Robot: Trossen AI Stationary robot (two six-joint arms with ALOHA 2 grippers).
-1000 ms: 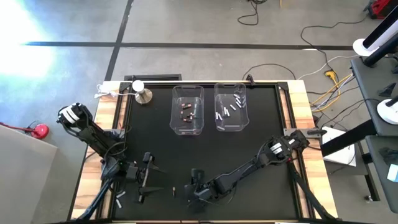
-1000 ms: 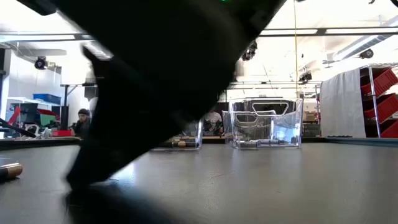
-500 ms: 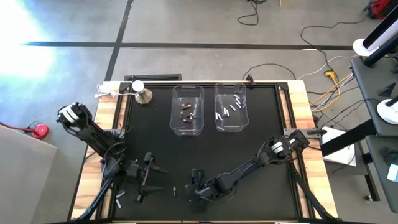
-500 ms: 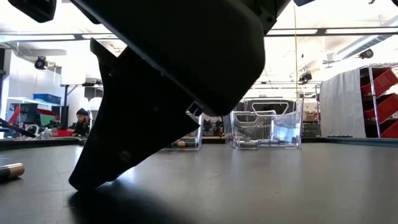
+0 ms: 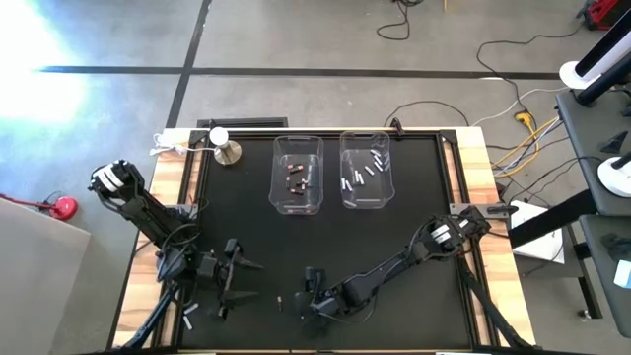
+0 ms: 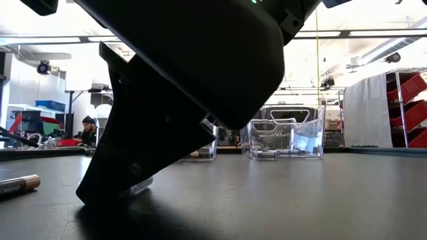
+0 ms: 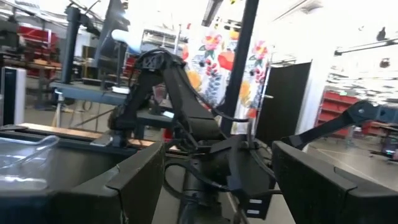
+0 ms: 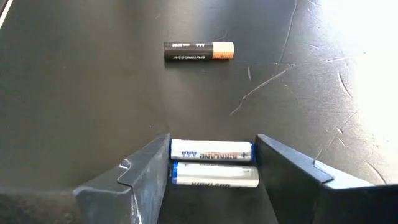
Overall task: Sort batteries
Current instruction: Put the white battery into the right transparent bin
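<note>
High view first: a black mat (image 5: 414,217) covers a table framed in pale wood (image 5: 475,163), standing on a grey concrete floor crossed by dark tape lines, with loose cables beyond the far edge. Two clear plastic bins sit side by side at the far middle of the mat: the left bin (image 5: 297,174) holds a few dark reddish cells, the right bin (image 5: 366,170) several white ones. A round silver knob-like object (image 5: 228,152) stands near the far left corner. Across the mat at table height, the room behind shows ceiling strip lights, red shelving on the right and a person (image 6: 87,130) far off on the left.

The right gripper (image 5: 308,299) is low at the near middle of the mat, its fingers spread on either side of two white batteries (image 8: 211,162) lying side by side, touching each other; whether the pads press on them I cannot tell. A black battery with a copper end (image 8: 198,51) lies on the mat just beyond them. The left gripper (image 5: 240,279) hovers at the near left, fingers wide apart and holding nothing.

Two small pale cells (image 5: 189,316) lie at the near left edge, too small to read. At table height the right arm's dark bulk (image 6: 193,80) blocks most of the left bin.
</note>
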